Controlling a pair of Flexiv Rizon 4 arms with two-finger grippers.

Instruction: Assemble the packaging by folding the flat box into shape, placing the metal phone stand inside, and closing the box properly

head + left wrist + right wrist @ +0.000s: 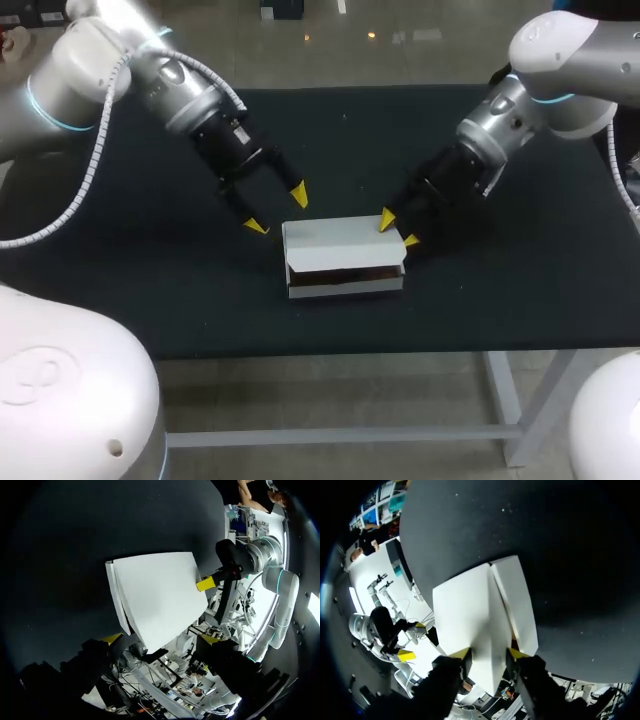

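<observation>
The white box (340,252) sits mid-table, its lid lying low over the body. A dark gap shows along its front, and I cannot make out the metal stand. My left gripper (278,211) hangs open just off the box's back left corner. In the left wrist view a corner of the box (155,597) lies between the open fingers of the left gripper (160,640), and neither touches it. My right gripper (398,230) is at the box's right end. In the right wrist view the right gripper (489,654) has both fingers pressed on the box (470,615) end.
The black table mat (150,280) spreads wide around the box on every side. Its front edge (330,352) runs not far below the box. My right gripper's yellow fingertip (205,584) shows at the box's far edge in the left wrist view.
</observation>
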